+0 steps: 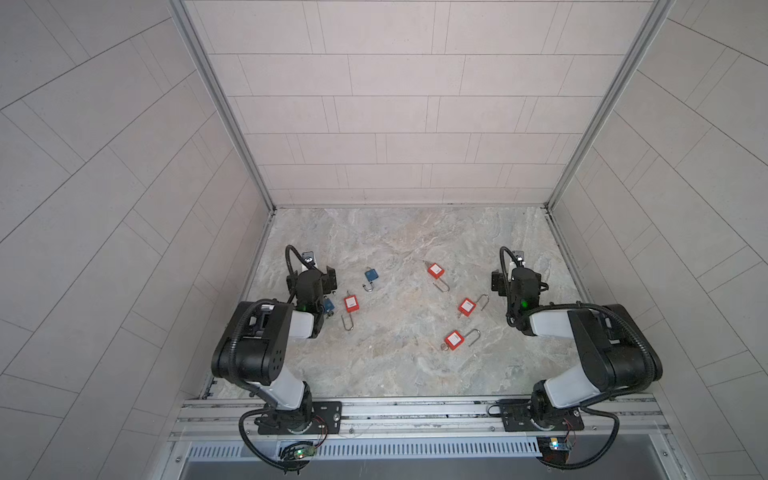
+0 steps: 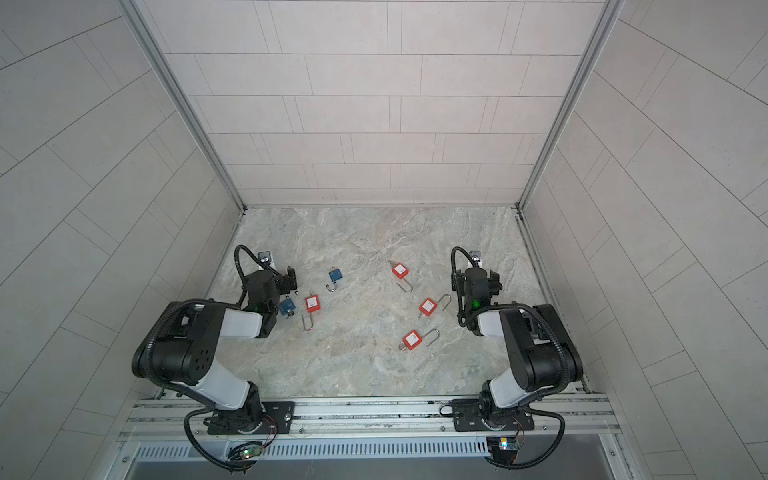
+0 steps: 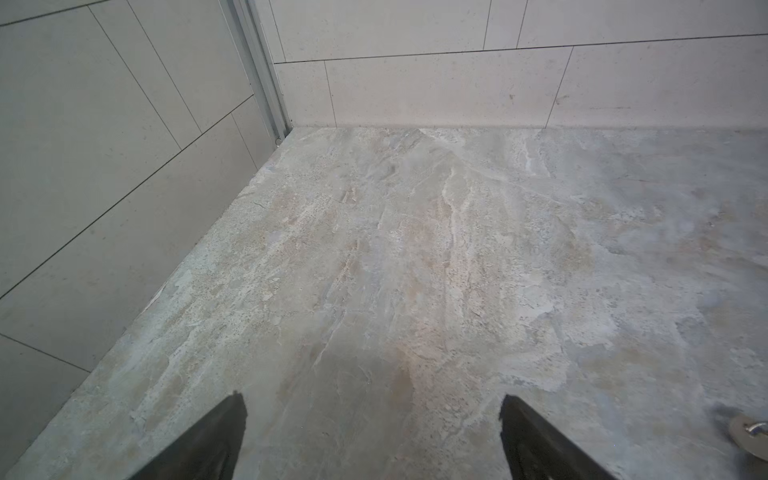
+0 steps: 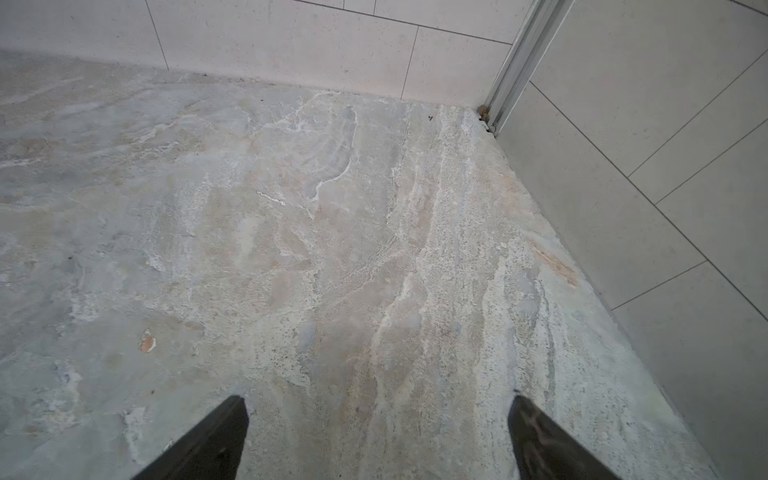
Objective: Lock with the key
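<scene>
**Operator:** Top views first. Where's the work?

**Spotter:** In both top views there are six padlocks lying flat on the marbled table (image 1: 395, 374), and none is in your grip.
- **Red:** red padlock by the left arm (image 1: 351, 304), far red padlock (image 1: 435, 270), middle red padlock (image 1: 467, 307) and near red padlock (image 1: 454, 339).
- **Blue:** blue padlock (image 1: 372, 275) left of mid-table, and second blue padlock (image 2: 286, 306) tucked against your left wrist.
- **Key:** what looks like a key (image 1: 444, 346) sits at the near red one's base.
- **Shackles:** too small to tell if they're seated.
- **Grippers:** left gripper (image 1: 311, 277) and right gripper (image 1: 518, 279) are both spread wide and carrying nothing, one at each side of the table.

**Operator:** How will they handle?

**Spotter:** My guess is small, light and rigid. The bodies look plastic-cased with flat sides, so pinch across the flats. The shackle is thin bare steel and probably slick, so leave it alone. The key is tiny, so take only its head while your other gripper steadies the body.

**Operator:** Left wrist?

**Spotter:** Your fingertips (image 3: 232, 419) stand far apart over bare table with nothing between them. There's a metal piece (image 3: 748, 430) at the frame edge, and I can't tell whether it's a key or a shackle.

**Operator:** Right wrist?

**Spotter:** Same story. The jaws are wide and empty over bare table near the back corner, with no padlock in sight.
</scene>
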Controlling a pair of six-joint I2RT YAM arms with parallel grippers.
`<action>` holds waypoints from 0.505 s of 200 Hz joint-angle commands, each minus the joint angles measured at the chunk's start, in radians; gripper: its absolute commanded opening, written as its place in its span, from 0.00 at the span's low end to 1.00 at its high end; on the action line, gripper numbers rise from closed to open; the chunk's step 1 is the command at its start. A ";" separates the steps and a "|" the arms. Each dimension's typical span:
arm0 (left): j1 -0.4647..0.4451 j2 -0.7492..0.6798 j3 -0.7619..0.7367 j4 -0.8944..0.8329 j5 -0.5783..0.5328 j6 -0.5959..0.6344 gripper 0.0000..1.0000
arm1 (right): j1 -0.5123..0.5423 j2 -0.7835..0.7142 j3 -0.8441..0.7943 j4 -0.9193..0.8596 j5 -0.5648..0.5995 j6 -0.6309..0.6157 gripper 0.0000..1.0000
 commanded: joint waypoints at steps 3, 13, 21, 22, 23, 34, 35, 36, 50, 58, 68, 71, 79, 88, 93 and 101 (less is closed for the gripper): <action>-0.002 0.006 0.017 -0.010 -0.003 -0.002 1.00 | -0.001 -0.008 0.011 -0.008 0.000 -0.009 1.00; -0.003 0.006 0.016 -0.007 -0.003 -0.002 1.00 | -0.001 -0.009 0.010 -0.007 0.000 -0.009 1.00; -0.004 -0.003 0.008 0.000 -0.002 0.001 1.00 | -0.002 -0.010 0.008 -0.007 0.000 -0.009 1.00; -0.003 -0.004 0.008 0.000 -0.002 0.000 1.00 | -0.003 -0.010 0.008 -0.008 0.000 -0.009 1.00; -0.003 -0.005 0.008 0.001 -0.001 0.001 1.00 | -0.003 -0.010 0.008 -0.008 0.000 -0.009 1.00; -0.003 -0.004 0.005 0.010 -0.001 0.000 1.00 | -0.002 -0.011 0.009 -0.007 0.000 -0.009 1.00; -0.004 -0.004 0.005 0.010 -0.001 0.000 1.00 | -0.002 -0.011 0.007 -0.007 0.000 -0.009 1.00; -0.004 -0.004 0.005 0.009 -0.001 0.001 1.00 | -0.003 -0.011 0.008 -0.007 0.000 -0.009 1.00; -0.003 -0.007 0.002 0.011 0.001 0.000 1.00 | -0.003 -0.012 0.006 -0.006 0.000 -0.009 1.00; -0.002 -0.007 0.002 0.010 0.001 0.000 1.00 | -0.003 -0.012 0.008 -0.005 0.000 -0.009 1.00; -0.003 -0.007 0.002 0.009 0.001 0.001 1.00 | -0.002 -0.011 0.007 -0.006 0.000 -0.009 1.00; -0.002 -0.008 0.002 0.010 0.001 0.000 1.00 | -0.002 -0.012 0.007 -0.006 0.000 -0.008 1.00; -0.003 -0.007 0.002 0.010 0.001 0.001 1.00 | -0.002 -0.011 0.007 -0.007 0.000 -0.009 1.00; -0.004 -0.008 0.002 0.009 0.000 0.000 1.00 | -0.002 -0.011 0.007 -0.006 0.000 -0.009 1.00; -0.003 -0.008 0.002 0.009 0.000 0.001 1.00 | -0.002 -0.012 0.006 -0.006 0.000 -0.009 1.00; -0.004 -0.007 0.002 0.009 0.001 0.001 1.00 | -0.003 -0.012 0.006 -0.006 0.000 -0.008 1.00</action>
